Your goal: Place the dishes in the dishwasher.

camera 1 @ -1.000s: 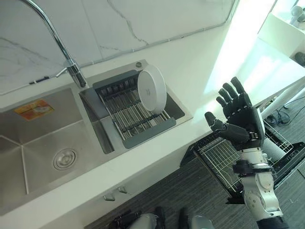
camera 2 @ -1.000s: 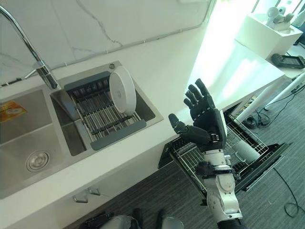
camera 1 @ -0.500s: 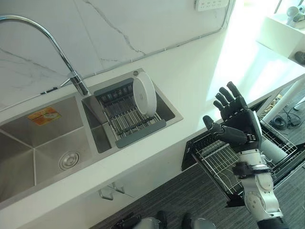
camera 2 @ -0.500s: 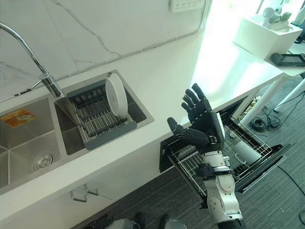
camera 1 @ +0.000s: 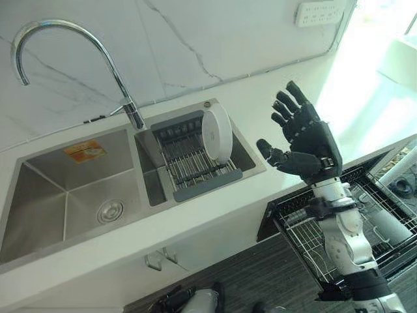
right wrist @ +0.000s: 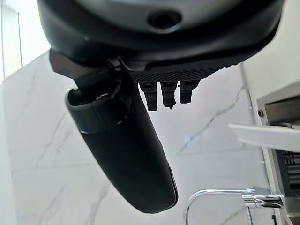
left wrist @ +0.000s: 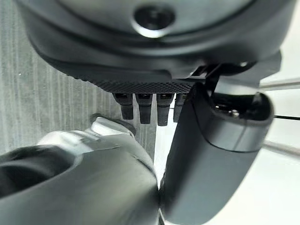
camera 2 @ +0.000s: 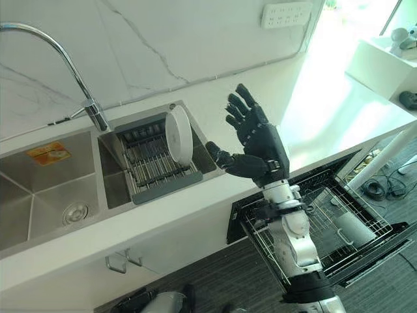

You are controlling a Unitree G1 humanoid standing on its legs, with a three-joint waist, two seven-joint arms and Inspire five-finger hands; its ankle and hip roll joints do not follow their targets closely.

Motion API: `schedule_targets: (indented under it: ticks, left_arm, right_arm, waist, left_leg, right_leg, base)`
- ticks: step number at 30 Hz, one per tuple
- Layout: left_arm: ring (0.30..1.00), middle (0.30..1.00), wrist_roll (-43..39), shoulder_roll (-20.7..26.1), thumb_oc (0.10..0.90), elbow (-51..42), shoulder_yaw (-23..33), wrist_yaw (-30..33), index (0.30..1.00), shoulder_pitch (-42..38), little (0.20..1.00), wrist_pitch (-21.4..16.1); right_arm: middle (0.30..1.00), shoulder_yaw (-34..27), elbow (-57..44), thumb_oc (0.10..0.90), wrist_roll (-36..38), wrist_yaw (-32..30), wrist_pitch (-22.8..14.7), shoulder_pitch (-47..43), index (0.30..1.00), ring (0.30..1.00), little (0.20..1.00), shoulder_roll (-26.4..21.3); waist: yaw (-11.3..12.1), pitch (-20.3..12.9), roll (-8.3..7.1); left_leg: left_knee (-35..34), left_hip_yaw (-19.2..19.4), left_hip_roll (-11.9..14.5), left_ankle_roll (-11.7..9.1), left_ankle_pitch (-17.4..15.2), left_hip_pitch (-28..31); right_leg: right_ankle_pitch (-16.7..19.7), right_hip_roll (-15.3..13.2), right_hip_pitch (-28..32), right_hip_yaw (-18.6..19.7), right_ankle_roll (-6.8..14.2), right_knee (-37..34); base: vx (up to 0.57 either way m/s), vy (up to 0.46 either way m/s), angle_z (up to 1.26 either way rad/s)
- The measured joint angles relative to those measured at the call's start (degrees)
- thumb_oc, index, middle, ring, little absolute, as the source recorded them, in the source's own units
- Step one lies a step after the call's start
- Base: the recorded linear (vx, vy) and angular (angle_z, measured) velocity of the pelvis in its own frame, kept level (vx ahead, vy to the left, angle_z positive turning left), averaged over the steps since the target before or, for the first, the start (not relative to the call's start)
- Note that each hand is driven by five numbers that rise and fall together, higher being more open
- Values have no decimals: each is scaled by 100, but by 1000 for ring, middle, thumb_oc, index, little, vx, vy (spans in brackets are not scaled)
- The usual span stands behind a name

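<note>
Nearest me, the dishwasher rack (camera 1: 306,231) stands pulled out below the counter (camera 1: 195,218), a wire basket with a white cylindrical item (camera 1: 391,225) lying in its far side. My right hand (camera 1: 306,147) is raised above the counter edge, over the near corner of the rack; its fingers (camera 1: 290,107) are spread straight and the thumb (camera 1: 270,153) stands out to the side, so it is open and holds nothing. In the right wrist view the same hand (right wrist: 159,70) shows its thumb extended and short fingertips in a row, with marble wall beyond. My left hand (left wrist: 154,70) appears in its own wrist view, fingers relaxed and empty, with grey floor past them. Beyond the counter edge lies the double sink (camera 1: 39,195): the large basin has a drain (camera 1: 109,210), and the small basin carries a grey drying rack (camera 1: 195,186). One white plate (camera 1: 217,132) stands upright on edge in that rack, well apart from my right hand. Behind the sink rises the curved tap (camera 1: 78,45), and farther back the marble wall (camera 1: 195,39) bears a white socket (camera 1: 319,13).
</note>
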Motion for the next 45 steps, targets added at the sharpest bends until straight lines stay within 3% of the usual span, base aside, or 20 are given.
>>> schedule_targets:
  ticks: [1, 2, 3, 4, 6, 8, 9, 10, 11, 15, 20, 32, 38, 45]
  left_arm:
    - [900, 900, -4, -52, 800, 68, 6, 13, 900, -82, 900, 17]
    - [900, 900, -7, -60, 800, 71, 9, 12, 900, -85, 900, 16]
    - [900, 900, 2, -125, 800, 90, -9, -16, 900, -91, 900, 14]
    - [900, 900, -1, -145, 800, 115, -5, -2, 900, -104, 900, 1]
    - [900, 900, -18, -34, 800, 81, -35, 6, 900, -116, 900, 0]
    - [900, 900, -193, 17, 800, -31, -24, 80, 900, -66, 900, 20]
    - [900, 900, -241, 68, 800, -105, 13, 129, 900, -50, 900, 18]
    - [900, 900, -240, 105, 800, -138, 21, 153, 900, -27, 900, 11]
    - [900, 900, -241, 108, 800, -135, 33, 160, 900, -19, 900, 11]
    - [900, 900, -211, 105, 800, -142, 63, 183, 900, 2, 900, -42]
    - [900, 900, -109, 86, 800, -7, 73, 201, 900, -4, 900, -118]
    - [900, 900, -2, 38, 800, 187, 46, 187, 900, -45, 900, -133]
    - [900, 900, 2, 16, 800, 224, 21, 188, 900, -47, 900, -124]
    - [900, 900, 1, -11, 800, 219, 16, 196, 900, -49, 900, -112]
  right_arm:
    - [900, 105, 18, 800, -7, -12, 12, 44, 900, 900, 900, -26]
    - [900, 123, 18, 800, -7, -10, 16, 47, 900, 900, 900, -32]
    - [900, 204, 18, 800, -6, 26, 47, 54, 900, 900, 900, -36]
    - [900, 204, 18, 800, -6, 64, 49, 54, 900, 900, 900, -38]
    - [900, 192, 15, 800, -2, 34, 69, 84, 900, 900, 900, -41]
    - [900, 223, 6, 800, -2, 9, 115, 41, 900, 900, 900, -3]
    - [900, 262, 6, 800, -2, -58, 132, -18, 900, 900, 900, 32]
    - [900, 307, 10, 800, -12, -104, 173, -91, 900, 900, 900, 25]
    - [900, 297, 9, 800, -45, -131, 183, -106, 900, 900, 900, 3]
    - [900, 159, 16, 800, -52, -323, 208, -101, 900, 900, 900, -197]
    - [900, -42, 14, 800, -43, -344, 207, 42, 900, 900, 900, -287]
    - [900, -3, 15, 800, -61, -543, 242, -106, 900, 900, 900, -241]
    - [900, 122, 267, 800, 106, -668, 505, -505, 900, 900, 900, -202]
    - [900, 331, 1251, 800, 917, -907, 879, -592, 900, 900, 900, 418]
  waist:
    - [-47, 41, 98]
    - [-46, 49, 130]
    - [-64, 78, 257]
    - [-58, 110, 281]
    - [-86, 169, 141]
    - [19, 159, -70]
    - [105, 153, -191]
    - [134, 166, -324]
    - [129, 162, -358]
    - [172, 155, -305]
    - [66, 95, -211]
    - [263, -103, -216]
    - [361, -204, -212]
    - [550, -225, -175]
  left_leg:
    - [47, -44, -18, 70, -42, 36]
    - [48, -51, -18, 77, -47, 36]
    - [24, -115, -33, 68, -63, 36]
    - [-6, -100, -78, 71, -59, 20]
    - [-49, -253, -179, 66, -29, 22]
    - [-62, -247, -178, -22, -23, 35]
    - [-51, -221, -175, -72, -33, 19]
    - [2, -271, -182, -153, -56, -16]
    - [39, -386, -166, -247, -65, -63]
    - [-25, -671, 169, -537, -103, -80]
    - [-73, -697, 294, -674, -91, 22]
    - [-143, -700, 212, -663, -122, 132]
    - [-110, -736, 188, -646, -129, 132]
    - [-57, -856, 143, -639, -130, 111]
  right_leg:
    - [-156, -201, -83, -68, -41, 101]
    - [-155, -224, -83, -67, -30, 74]
    - [-100, -417, -127, 74, 72, -247]
    - [-37, -587, -268, 330, 164, -315]
    - [268, -939, -380, 638, 337, -588]
    - [387, -1065, -416, 493, 368, -704]
    - [465, -1057, -440, 373, 429, -772]
    - [810, -990, -342, 349, 464, -989]
    - [1102, -935, -290, 332, 475, -1037]
    - [801, -570, -253, 165, 241, -869]
    - [619, -451, -235, 136, 130, -634]
    - [572, -613, -63, -7, 145, -678]
    - [568, -630, -8, -34, 150, -673]
    - [540, -673, 53, -161, 180, -645]
  base:
    - [-31, -188, 16]
    - [-31, -173, 15]
    - [-42, -214, 9]
    - [-21, -168, 24]
    - [-27, -227, 42]
    - [-53, -207, 10]
    - [-32, -110, -6]
    - [-3, -110, 17]
    - [35, -89, 37]
    - [45, -24, 20]
    - [57, 4, 1]
    - [34, 0, 6]
    - [1, -1, 2]
    - [-13, 12, 10]
